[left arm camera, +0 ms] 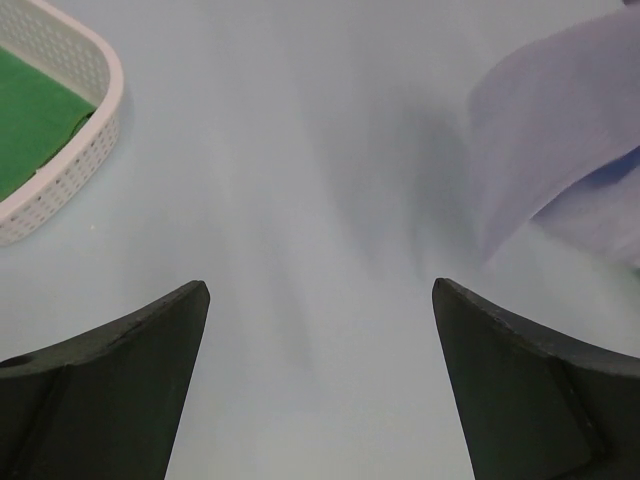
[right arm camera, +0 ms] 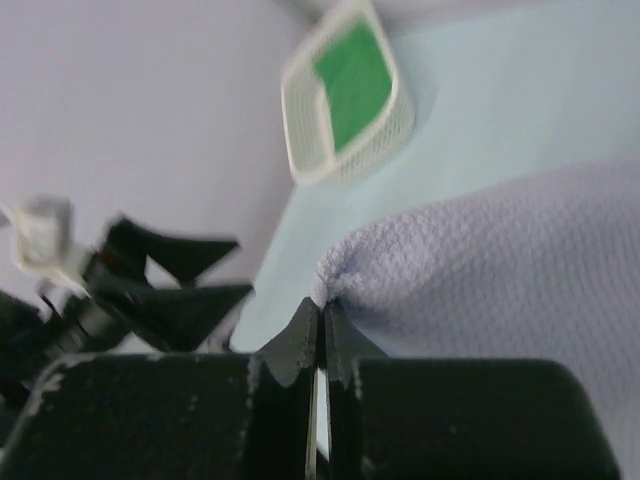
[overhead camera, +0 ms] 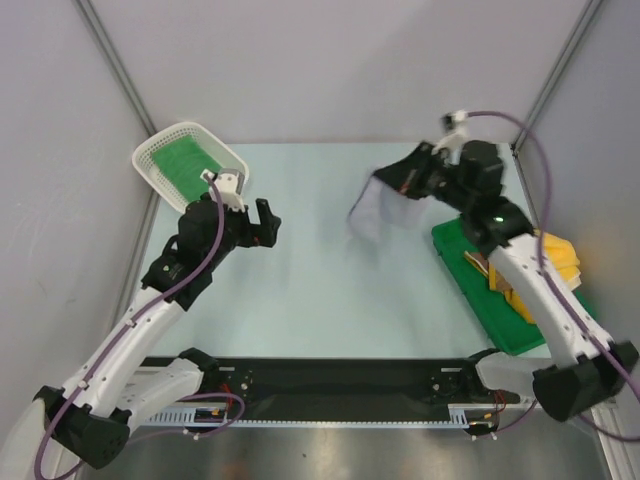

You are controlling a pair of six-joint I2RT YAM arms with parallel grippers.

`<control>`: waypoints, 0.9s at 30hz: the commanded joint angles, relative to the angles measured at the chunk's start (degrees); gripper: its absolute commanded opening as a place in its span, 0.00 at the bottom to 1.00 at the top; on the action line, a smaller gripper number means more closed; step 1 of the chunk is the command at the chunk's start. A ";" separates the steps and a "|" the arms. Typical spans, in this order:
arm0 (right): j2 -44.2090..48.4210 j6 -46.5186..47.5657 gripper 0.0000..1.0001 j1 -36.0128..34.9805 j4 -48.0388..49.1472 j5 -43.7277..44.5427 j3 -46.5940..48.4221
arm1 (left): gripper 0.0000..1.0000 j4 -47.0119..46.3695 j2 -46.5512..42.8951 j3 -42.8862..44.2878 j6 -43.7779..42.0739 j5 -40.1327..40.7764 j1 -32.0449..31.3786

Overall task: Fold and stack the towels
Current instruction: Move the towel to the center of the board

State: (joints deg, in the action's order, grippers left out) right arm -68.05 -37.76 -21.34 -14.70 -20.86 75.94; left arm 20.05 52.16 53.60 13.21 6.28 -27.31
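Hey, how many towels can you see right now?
4. The green towel lies in the basket, the white towel hangs from the right tool, the yellow towel and tan towel sit on the green tray under the right arm, which may hide more.

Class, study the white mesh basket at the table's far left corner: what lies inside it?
A green towel lies inside the basket, covering most of its floor. Whatever might sit beneath the towel is hidden.

Left arm extended forward, left gripper (overhead camera: 268, 222) wide open — right arm stretched forward, wrist turned inward, right gripper (right arm camera: 320, 318) pinched tight on white towel (right arm camera: 480, 260).
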 commanded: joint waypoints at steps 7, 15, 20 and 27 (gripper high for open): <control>-18.78 5.49 0.32 -17.94 -5.50 5.11 -9.14 | 1.00 4.20 4.95 1.41 2.61 -7.51 7.53; -17.46 8.23 0.61 -13.91 -6.41 15.58 -13.27 | 0.95 4.30 16.73 1.15 3.83 -12.09 6.66; -26.84 9.19 0.48 -10.65 0.35 17.18 -11.70 | 0.92 1.57 23.94 2.81 4.46 -12.79 6.30; -43.18 20.53 0.43 -5.91 -0.84 3.91 3.05 | 0.86 3.50 41.34 17.05 5.50 -8.40 6.13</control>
State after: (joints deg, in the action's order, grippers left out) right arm -106.69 -22.68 -28.58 -16.36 -10.70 72.16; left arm 24.51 90.37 65.36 16.86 -4.45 -20.88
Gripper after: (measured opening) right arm 0.444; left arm 0.872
